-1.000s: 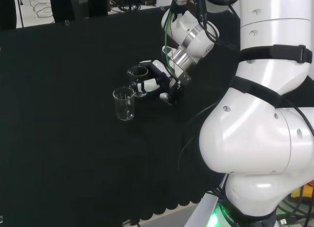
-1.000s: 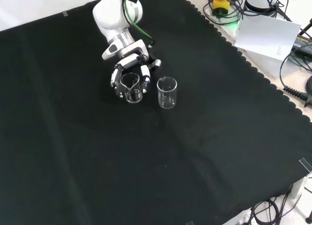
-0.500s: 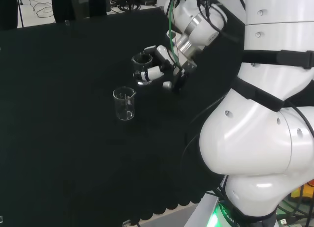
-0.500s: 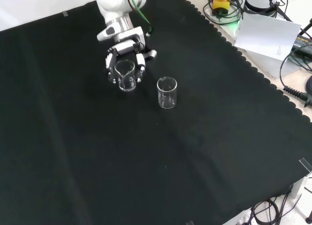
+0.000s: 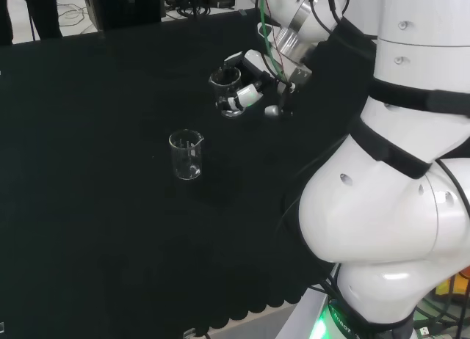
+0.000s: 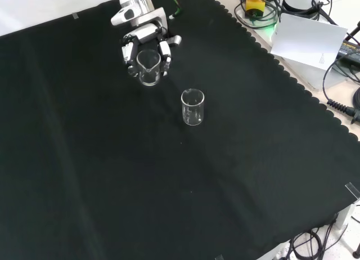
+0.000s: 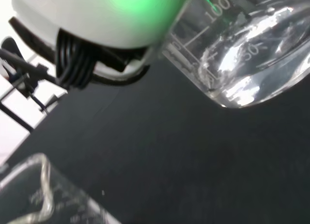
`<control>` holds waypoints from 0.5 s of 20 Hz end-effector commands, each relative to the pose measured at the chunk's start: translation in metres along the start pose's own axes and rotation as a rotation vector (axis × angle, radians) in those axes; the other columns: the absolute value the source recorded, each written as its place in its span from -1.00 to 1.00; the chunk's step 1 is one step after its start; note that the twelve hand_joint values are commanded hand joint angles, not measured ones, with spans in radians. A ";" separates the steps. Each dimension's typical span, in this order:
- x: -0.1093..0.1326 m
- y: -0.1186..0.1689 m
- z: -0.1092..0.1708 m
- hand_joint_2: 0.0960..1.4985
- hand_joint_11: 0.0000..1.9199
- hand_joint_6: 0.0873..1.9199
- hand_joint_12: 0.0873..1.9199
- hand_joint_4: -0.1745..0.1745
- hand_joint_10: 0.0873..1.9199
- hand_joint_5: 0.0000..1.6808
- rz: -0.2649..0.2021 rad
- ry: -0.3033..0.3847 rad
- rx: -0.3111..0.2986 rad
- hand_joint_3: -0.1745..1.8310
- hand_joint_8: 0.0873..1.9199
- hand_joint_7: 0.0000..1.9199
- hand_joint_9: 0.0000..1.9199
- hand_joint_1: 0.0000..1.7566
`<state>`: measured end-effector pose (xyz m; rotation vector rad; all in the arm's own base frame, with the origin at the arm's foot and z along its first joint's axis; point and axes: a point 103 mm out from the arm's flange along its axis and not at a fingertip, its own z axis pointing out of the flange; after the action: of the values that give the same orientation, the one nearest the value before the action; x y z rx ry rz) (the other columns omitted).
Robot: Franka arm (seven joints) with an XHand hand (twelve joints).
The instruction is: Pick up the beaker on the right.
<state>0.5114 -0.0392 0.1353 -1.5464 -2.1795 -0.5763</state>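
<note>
Hand (image 6: 147, 43) and beaker (image 6: 148, 67) — now higher

Head behind, front opposite (wrist close)

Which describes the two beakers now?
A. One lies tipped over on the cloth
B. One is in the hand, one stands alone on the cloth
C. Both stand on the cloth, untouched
B: the hand has its fingers curled round one beaker, while the other beaker stands upright and apart.
</note>
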 end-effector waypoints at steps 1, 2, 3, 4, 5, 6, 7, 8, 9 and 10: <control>0.012 -0.035 -0.016 -0.42 0.36 -0.43 -0.41 -1.00 -0.92 0.48 0.033 -0.104 0.095 -0.02 -0.58 0.48 0.75 0.65; 0.015 -0.038 -0.017 -0.42 0.36 -0.44 -0.42 -1.00 -0.90 0.48 0.037 -0.109 0.110 -0.02 -0.58 0.48 0.75 0.65; 0.018 -0.039 -0.018 -0.42 0.37 -0.44 -0.43 -1.00 -0.90 0.48 0.037 -0.117 0.122 -0.02 -0.59 0.49 0.74 0.65; 0.021 -0.041 -0.019 -0.43 0.37 -0.45 -0.43 -1.00 -0.89 0.49 0.038 -0.121 0.131 -0.02 -0.59 0.49 0.74 0.65; 0.024 -0.042 -0.020 -0.43 0.37 -0.46 -0.43 -1.00 -0.87 0.49 0.035 -0.127 0.136 -0.01 -0.60 0.49 0.74 0.65; 0.028 -0.043 -0.021 -0.43 0.37 -0.47 -0.44 -1.00 -0.86 0.49 0.035 -0.135 0.144 -0.01 -0.60 0.49 0.74 0.65; 0.032 -0.045 -0.022 -0.43 0.37 -0.47 -0.44 -1.00 -0.84 0.49 0.037 -0.143 0.151 -0.01 -0.59 0.49 0.73 0.65; 0.035 -0.046 -0.023 -0.43 0.38 -0.46 -0.45 -1.00 -0.82 0.49 0.039 -0.148 0.160 -0.01 -0.58 0.49 0.72 0.65; 0.038 -0.047 -0.024 -0.43 0.38 -0.46 -0.45 -1.00 -0.80 0.49 0.040 -0.154 0.166 0.00 -0.58 0.49 0.71 0.65; 0.041 -0.049 -0.024 -0.44 0.38 -0.46 -0.45 -1.00 -0.80 0.49 0.041 -0.158 0.170 0.00 -0.58 0.48 0.71 0.65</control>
<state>0.4690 -0.0438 0.1642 -1.5912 -2.2297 -0.3279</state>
